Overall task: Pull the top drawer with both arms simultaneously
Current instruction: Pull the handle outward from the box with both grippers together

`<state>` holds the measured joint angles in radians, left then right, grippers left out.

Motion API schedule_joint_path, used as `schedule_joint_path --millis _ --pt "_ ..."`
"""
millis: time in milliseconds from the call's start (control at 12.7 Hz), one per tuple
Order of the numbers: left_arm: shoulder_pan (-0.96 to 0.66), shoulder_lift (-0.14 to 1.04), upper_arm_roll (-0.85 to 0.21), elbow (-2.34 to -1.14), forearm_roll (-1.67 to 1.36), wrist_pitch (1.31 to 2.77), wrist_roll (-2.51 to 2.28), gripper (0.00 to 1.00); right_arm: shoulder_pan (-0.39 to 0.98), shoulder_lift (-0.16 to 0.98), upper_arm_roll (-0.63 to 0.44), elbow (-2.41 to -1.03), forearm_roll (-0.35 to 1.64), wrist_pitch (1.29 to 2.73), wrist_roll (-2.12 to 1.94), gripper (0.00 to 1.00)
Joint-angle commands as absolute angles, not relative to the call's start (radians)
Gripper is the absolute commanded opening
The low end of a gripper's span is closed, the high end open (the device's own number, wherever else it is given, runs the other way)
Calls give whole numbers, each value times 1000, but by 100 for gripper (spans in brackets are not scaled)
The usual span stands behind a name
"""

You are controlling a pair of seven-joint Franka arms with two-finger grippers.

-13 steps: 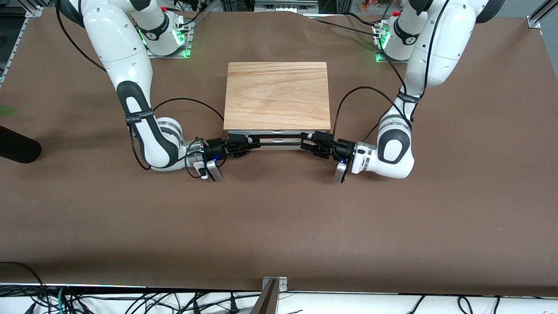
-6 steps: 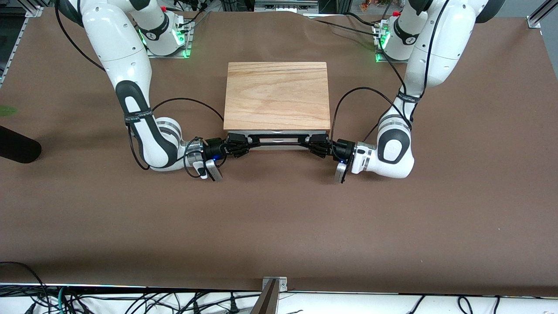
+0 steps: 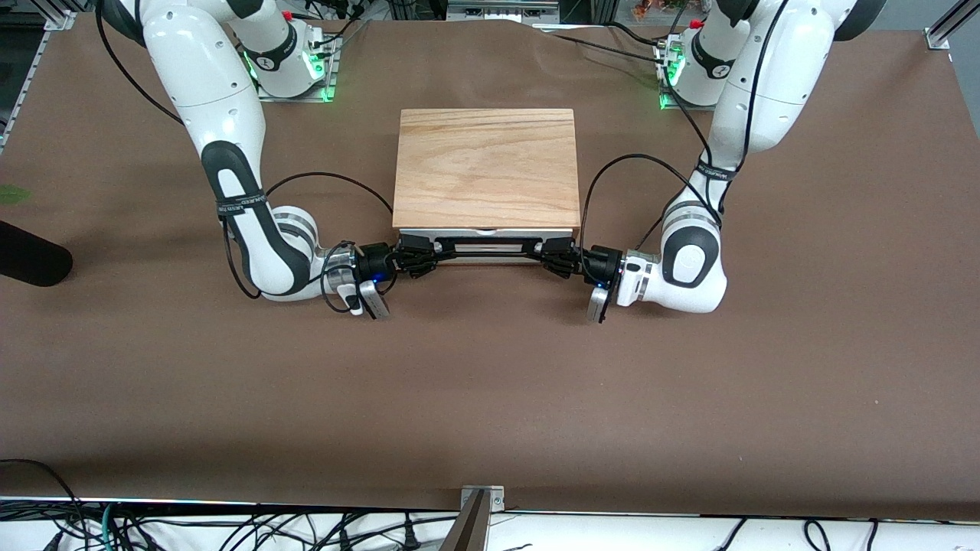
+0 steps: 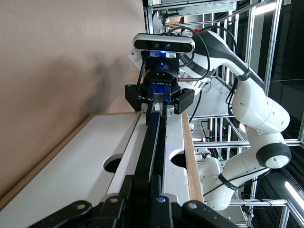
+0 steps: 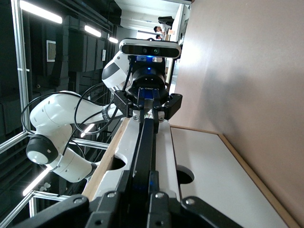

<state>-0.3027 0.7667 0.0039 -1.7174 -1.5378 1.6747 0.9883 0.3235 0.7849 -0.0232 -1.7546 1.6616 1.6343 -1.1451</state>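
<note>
While the top drawer [image 3: 485, 252] peeks from the wooden box [image 3: 486, 167] mid-worktop [image 3: 490, 383], my left pincer [image 3: 553, 254] clamps its handle [image 3: 486, 249] at 3 o'clock, my right pincer [image 3: 426, 255] at 9 o'clock.

A matte brown table covering [image 3: 490, 398] spreads flat over the whole worktop, with soft shadows on it. Silver aluminium frame posts [image 3: 945, 27] stand at the corners farthest from the front camera. At the edge nearest that camera sits a small grey metal bracket [image 3: 482, 497], and below it a tangle of black cables [image 3: 230, 532] lies on a white strip. A dark rounded object [image 3: 31, 256] juts in at the right arm's end. The right wrist view shows a dim room with bright ceiling strip lights [image 5: 40, 12]; the left wrist view shows silver framing [image 4: 237, 28] with a lit tube [image 4: 266, 7].
</note>
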Motion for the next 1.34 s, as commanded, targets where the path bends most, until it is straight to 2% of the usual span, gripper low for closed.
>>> schedule_joint_path --millis 0,315,472,787,944,1258 --pt "-316 847 8 -1594 -1617 1700 1002 4 318 834 -23 -1671 1695 1660 -1181 0" --pt "-307 920 21 -1438 -1608 1700 867 4 319 934 -23 -1524 1753 1670 -1132 0" --pt "-299 956 41 -1361 -1606 1700 803 4 319 945 -25 -1470 1753 1713 -1083 0" --pt "-291 980 64 -1283 -1605 1715 707 4 321 977 -25 -1376 1755 1769 -970 0" --pt "-279 1009 77 -1217 -1608 1742 686 4 321 977 -25 -1370 1755 1802 -937 0" --pt "-281 1015 75 -1186 -1611 1808 660 4 325 977 -25 -1368 1756 1824 -907 0"
